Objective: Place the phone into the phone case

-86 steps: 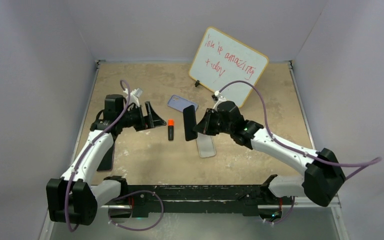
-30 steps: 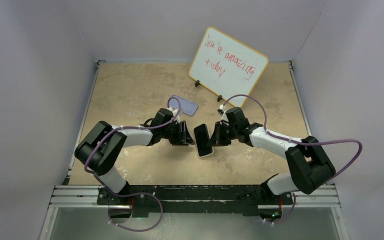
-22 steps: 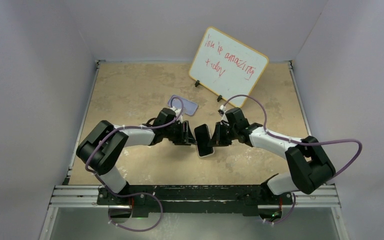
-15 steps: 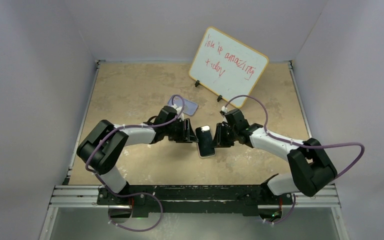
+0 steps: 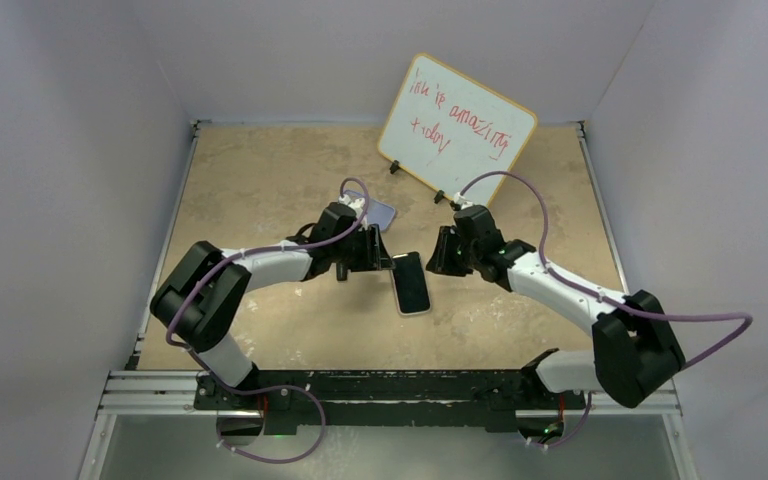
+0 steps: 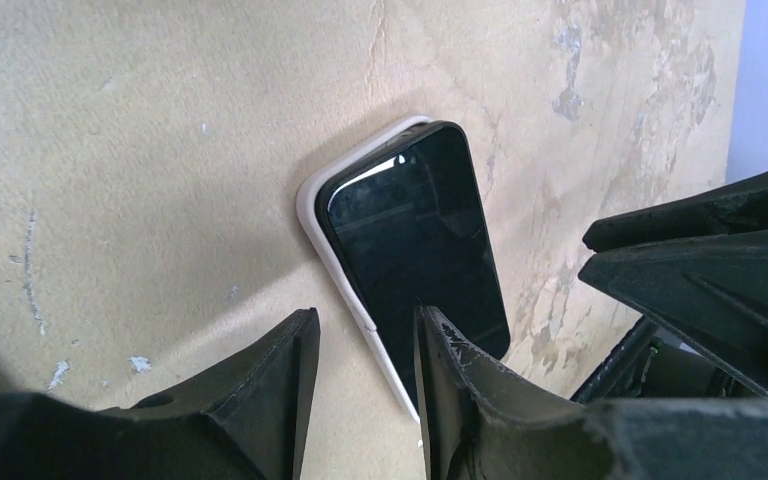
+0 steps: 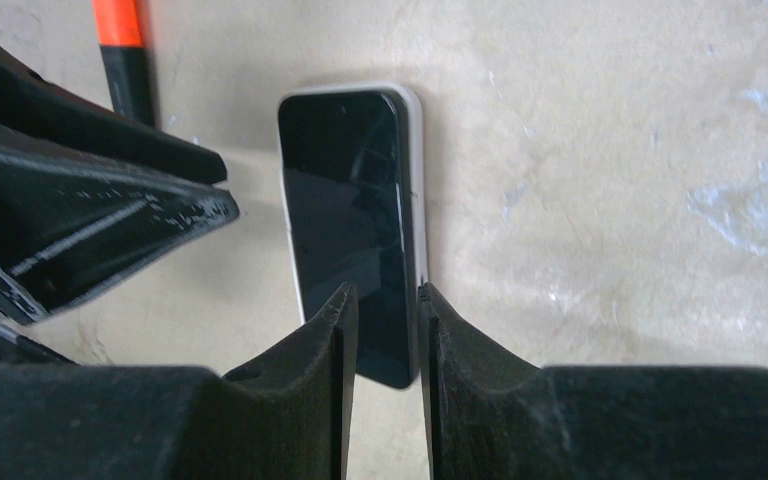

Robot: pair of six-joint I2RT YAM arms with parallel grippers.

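Note:
The phone lies flat, screen up, on a white shell whose rim shows along its edge. It also shows in the left wrist view and the right wrist view. The lavender phone case lies farther back, partly hidden behind my left arm. My left gripper is open and empty, just above the phone's left far corner. My right gripper is narrowly open and empty, just above the phone's far right end.
A black marker with an orange cap lies left of the phone, under my left gripper. A whiteboard with red writing stands at the back right. The table is tan and mottled.
My right gripper held the phone on edge, laid it flat onto the white shell, let go and drew back. My left gripper moved in from the left to the phone.

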